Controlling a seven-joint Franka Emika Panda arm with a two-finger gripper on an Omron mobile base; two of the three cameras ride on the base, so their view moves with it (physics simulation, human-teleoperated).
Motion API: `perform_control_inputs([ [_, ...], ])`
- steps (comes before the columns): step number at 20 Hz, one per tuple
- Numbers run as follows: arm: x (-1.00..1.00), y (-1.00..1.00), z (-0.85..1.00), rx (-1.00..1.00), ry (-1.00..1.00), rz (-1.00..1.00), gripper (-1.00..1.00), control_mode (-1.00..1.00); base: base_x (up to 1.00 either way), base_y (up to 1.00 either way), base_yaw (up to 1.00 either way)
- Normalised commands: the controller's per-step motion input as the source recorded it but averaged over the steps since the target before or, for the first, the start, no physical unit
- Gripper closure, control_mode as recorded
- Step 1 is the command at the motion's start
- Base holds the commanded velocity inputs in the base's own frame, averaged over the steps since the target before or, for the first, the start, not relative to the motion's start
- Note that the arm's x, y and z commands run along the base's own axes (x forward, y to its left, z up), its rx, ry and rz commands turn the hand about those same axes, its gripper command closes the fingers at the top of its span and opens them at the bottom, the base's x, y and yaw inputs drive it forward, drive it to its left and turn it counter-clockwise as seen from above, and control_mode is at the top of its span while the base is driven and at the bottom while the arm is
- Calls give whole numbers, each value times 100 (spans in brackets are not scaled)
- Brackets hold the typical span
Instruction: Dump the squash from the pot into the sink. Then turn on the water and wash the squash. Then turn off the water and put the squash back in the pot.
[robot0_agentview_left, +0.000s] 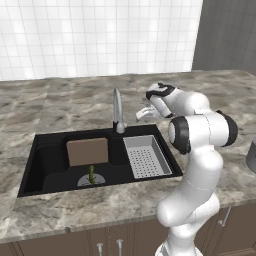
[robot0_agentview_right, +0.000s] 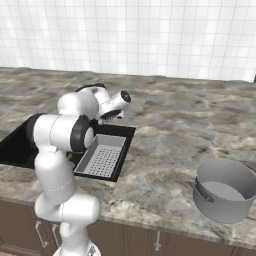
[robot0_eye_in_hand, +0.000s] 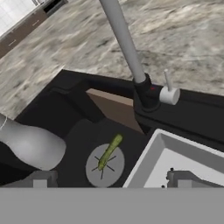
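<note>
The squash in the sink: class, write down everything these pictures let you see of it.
The small, slim yellow-green squash is finger-shaped, paler at one end and darker green at the other. It lies in the black recessed rectangular sink, resting across the round grey drain, apart from the brown rectangular board and the grey perforated strainer tray. Nothing grips it, and no water shows on it.

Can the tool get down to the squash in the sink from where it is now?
Probably yes: the squash lies bare on the drain of the sink, apart from the strainer tray, and the open tool hangs higher up, off to its right.
</note>
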Motion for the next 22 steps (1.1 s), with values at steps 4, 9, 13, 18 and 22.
perform_control_inputs([
  [4, 38, 14, -26, 0, 0, 0, -100, -100, 0, 0, 0],
  [9, 37, 11, -18, 0, 0, 0, -100, -100, 0, 0, 0],
  [13, 36, 8, -10, 0, -2, -1, -100, -100, 0, 0, 0],
  [18, 23, 2, -15, 0, -4, -2, -100, -100, 0, 0, 0],
  [22, 8, 2, -21, 0, -7, -4, -100, -100, 0, 0, 0],
])
